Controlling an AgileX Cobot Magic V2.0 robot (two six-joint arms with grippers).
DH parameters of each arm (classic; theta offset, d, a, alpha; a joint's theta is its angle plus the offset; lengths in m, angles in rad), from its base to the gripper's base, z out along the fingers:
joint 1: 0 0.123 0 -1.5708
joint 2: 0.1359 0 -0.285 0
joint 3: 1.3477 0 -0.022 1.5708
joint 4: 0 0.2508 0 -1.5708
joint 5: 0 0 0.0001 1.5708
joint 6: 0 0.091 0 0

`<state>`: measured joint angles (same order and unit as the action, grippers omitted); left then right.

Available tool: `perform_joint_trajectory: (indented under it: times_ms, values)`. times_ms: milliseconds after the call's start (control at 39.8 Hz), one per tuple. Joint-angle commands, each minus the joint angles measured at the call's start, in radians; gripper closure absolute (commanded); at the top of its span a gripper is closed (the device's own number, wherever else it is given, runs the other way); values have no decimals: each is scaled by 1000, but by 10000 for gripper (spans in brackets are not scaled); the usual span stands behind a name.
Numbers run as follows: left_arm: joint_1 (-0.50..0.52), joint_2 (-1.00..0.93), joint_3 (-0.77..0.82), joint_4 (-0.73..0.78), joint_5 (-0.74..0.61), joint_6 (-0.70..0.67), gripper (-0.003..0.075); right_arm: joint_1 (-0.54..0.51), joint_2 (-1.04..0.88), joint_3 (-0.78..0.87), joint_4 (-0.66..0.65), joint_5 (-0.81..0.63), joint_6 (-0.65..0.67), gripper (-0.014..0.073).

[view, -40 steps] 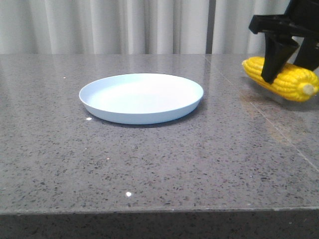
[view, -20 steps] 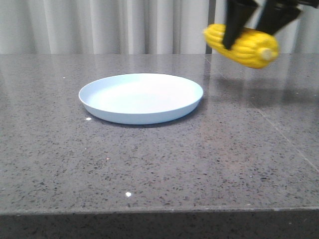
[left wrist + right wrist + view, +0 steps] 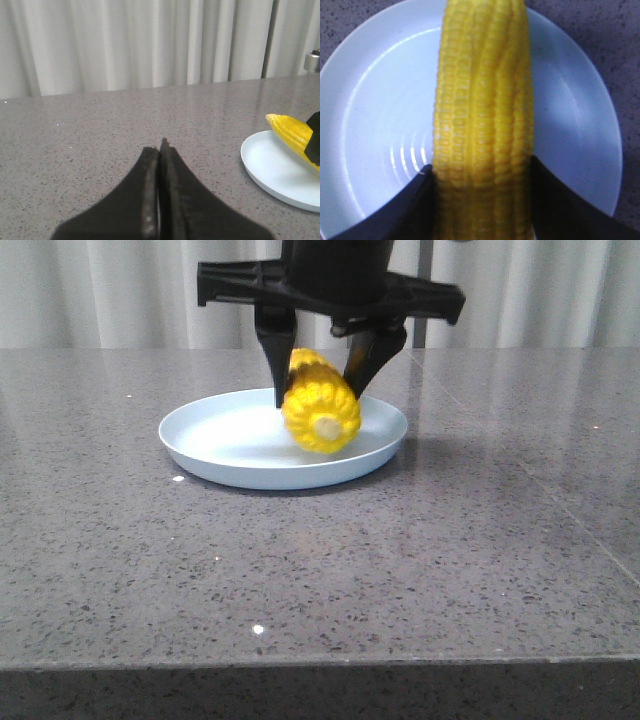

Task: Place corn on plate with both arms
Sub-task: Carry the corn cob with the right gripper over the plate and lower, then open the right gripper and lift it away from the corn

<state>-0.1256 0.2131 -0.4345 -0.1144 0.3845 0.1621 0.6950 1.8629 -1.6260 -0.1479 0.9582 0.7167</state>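
The yellow corn point(image 3: 320, 405) is held in my right gripper point(image 3: 322, 390), low over the middle of the pale blue plate point(image 3: 215, 445), its pale stub end facing the camera. I cannot tell if it touches the plate. In the right wrist view the corn point(image 3: 484, 115) lies along the plate point(image 3: 375, 120) with a black finger on each side. My left gripper point(image 3: 161, 145) is shut and empty, high over the table to the left of the plate point(image 3: 270, 170), where the corn's tip point(image 3: 292, 132) shows. The left gripper is out of the front view.
The grey speckled stone table point(image 3: 420, 560) stretches around the plate. White curtains point(image 3: 130, 290) hang behind the table's far edge. The table's front edge runs across the bottom of the front view.
My right gripper has carried the corn from the table's far right, up and leftward, then down over the plate. The corn now points its stub end at the camera.
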Motion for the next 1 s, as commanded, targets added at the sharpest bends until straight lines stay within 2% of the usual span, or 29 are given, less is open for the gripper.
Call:
perform_joint_trajectory:
  times_ms: [0, 126, 276, 402, 502, 653, 778, 879, 979]
  values:
    - [3, 8, -26, -7, -77, -6, 741, -1, -34, -34, -2, -42, 32, 481]
    - [3, 8, -26, -7, -77, -6, 741, -1, -22, -34, 19, -34, 34, 442]
    - [3, 8, -26, -7, -77, -6, 741, -1, -21, -34, 30, -31, 34, 272]
    - [3, 8, -26, -7, -77, -6, 741, -1, -22, -34, 33, -23, 34, 94]
    - [3, 8, -26, -7, -77, -6, 741, -1, -35, -35, 32, -18, 34, 28]
    - [3, 8, -26, -7, -77, -6, 741, -10, -82, -57, 21, -23, 24, 25]
    - [3, 8, -26, -7, -77, -6, 741, -57, -116, -84, 30, -15, -44, 32]
    - [3, 8, -26, -7, -77, -6, 741, -113, -144, -87, 46, 2, -93, 97]
    - [3, 8, -26, -7, -77, -6, 741, -170, -169, -87, 51, 33, -139, 213]
